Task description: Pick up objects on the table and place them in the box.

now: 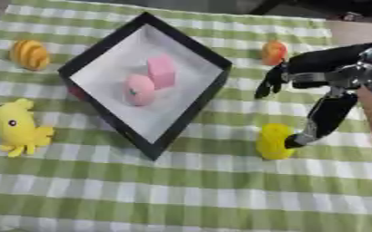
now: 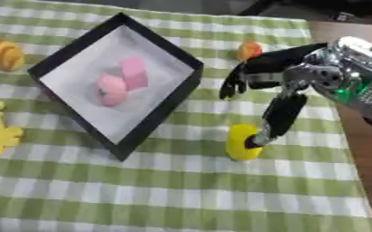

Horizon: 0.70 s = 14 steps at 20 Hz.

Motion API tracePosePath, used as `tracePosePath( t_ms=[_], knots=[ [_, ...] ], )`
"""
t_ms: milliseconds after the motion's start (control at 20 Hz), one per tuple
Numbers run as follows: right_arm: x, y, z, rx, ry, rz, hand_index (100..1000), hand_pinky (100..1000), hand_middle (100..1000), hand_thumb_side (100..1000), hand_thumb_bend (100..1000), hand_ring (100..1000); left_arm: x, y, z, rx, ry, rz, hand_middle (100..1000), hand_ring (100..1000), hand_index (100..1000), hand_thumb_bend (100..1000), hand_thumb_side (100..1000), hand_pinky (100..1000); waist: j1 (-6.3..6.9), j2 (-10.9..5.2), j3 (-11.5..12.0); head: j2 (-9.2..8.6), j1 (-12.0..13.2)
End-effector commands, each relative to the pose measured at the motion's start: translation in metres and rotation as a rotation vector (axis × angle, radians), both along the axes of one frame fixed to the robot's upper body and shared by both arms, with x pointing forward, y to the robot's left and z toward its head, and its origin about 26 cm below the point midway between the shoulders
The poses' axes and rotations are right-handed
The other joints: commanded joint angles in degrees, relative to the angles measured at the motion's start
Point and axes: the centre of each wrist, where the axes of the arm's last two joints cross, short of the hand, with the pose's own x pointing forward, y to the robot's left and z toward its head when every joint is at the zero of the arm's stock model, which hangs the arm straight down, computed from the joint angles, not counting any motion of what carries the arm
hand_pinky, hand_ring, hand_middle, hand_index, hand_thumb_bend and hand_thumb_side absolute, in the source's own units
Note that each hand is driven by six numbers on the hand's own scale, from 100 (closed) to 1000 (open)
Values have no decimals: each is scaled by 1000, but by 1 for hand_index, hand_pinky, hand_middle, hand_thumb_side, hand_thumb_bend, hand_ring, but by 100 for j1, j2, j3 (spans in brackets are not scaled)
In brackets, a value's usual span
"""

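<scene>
- A rounded yellow toy (image 1: 274, 141) stands on the checked table (image 1: 181, 195), right of the box (image 1: 191, 50).
- The right hand (image 1: 320, 86) reaches down, fingers (image 1: 324, 118) spread apart, one tip above it.
- No writing is readable.

Right hand (image 2: 281, 90) fingers (image 2: 278, 118) hover over yellow toy (image 2: 240, 144).
</scene>
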Motion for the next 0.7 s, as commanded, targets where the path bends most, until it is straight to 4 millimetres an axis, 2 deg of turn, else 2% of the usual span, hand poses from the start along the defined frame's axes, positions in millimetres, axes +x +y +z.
tracePosePath(
  t_ms=[50,350,700],
  knots=[
    [-3,3,0,-22,10,-5,858,858,784,281,553,815,0,0,11,14,-36,-10,738,820,849,325,770,798,-3,21,8,-13,-29],
    [2,2,-15,-31,64,-29,858,857,783,275,553,814,0,-1,11,11,-35,-14,738,821,850,322,773,799,8,30,3,-13,-41],
    [20,-8,-38,-47,71,-82,856,855,781,256,555,812,-1,-1,10,7,-32,-14,737,824,850,319,775,800,36,40,6,-13,-57]
  ],
)
